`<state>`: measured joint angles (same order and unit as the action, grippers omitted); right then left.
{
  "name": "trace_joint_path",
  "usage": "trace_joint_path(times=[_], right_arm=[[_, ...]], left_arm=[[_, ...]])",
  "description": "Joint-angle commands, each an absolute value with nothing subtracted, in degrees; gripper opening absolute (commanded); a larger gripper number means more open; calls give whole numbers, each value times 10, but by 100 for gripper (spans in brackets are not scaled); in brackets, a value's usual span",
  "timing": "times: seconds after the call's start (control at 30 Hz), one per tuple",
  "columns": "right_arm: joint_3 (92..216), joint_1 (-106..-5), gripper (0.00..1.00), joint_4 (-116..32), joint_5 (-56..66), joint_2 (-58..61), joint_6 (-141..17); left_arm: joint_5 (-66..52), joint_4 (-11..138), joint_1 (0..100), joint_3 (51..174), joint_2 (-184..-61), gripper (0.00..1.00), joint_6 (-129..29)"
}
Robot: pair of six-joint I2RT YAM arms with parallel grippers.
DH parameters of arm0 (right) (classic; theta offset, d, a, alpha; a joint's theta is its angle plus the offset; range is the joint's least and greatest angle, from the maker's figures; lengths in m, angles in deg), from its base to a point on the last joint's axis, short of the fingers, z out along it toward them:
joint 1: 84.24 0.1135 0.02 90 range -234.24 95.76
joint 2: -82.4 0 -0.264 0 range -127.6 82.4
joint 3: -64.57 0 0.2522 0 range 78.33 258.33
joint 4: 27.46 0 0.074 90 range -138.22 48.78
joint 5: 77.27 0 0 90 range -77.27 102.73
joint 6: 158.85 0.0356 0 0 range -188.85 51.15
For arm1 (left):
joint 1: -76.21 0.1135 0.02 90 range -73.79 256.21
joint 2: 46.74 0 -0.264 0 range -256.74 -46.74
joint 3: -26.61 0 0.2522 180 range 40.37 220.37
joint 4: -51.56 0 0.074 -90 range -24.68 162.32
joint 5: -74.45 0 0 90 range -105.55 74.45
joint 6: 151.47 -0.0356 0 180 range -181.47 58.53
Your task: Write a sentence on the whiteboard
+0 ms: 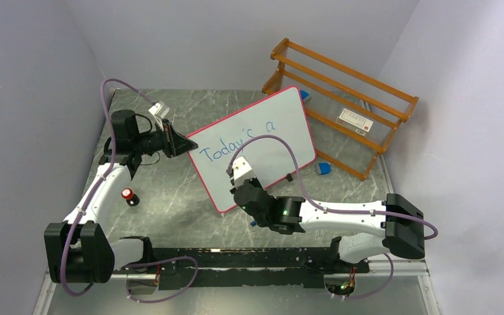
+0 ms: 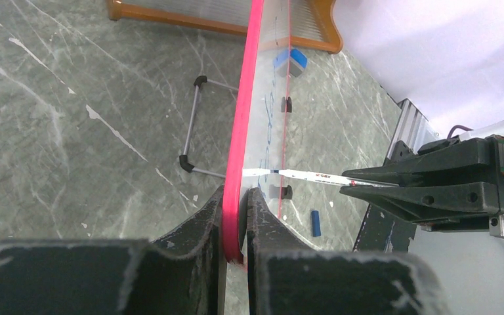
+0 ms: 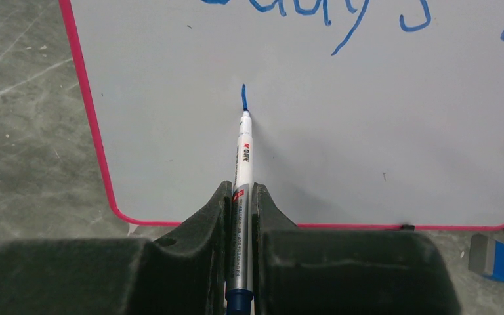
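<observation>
The whiteboard (image 1: 269,131), white with a pink-red rim, stands tilted on the table. It bears the blue words "Today's a" (image 1: 236,143) in one slanted line. My left gripper (image 1: 185,143) is shut on the board's left rim (image 2: 236,197). My right gripper (image 1: 239,176) is shut on a silver marker (image 3: 243,177). The marker's tip touches the board under the first line, at the foot of a short blue stroke (image 3: 243,97). In the left wrist view the marker (image 2: 308,175) meets the board (image 2: 266,98) edge-on.
An orange wooden rack (image 1: 341,105) stands behind the board at the back right. Blue erasers lie by the board's right corner (image 1: 323,168) (image 3: 495,258). A blue marker cap (image 2: 315,222) lies on the table. A small red-topped black object (image 1: 128,195) sits at the left.
</observation>
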<state>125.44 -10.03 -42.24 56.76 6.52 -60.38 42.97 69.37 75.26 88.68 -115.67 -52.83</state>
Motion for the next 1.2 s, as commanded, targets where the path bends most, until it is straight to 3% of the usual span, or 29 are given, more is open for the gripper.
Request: trace_joint_path(times=[0.0, 0.63, 1.17], right_arm=[[1258, -104, 0, -458, 561, 64, -576], [1227, -103, 0, -497, 540, 86, -540], [1222, -104, 0, -432, 548, 101, -566]], left_arm=[[388, 710, 755, 875, -1158, 5, -562], [385, 713, 754, 876, -1159, 5, -563], [385, 711, 754, 875, -1160, 5, -562]])
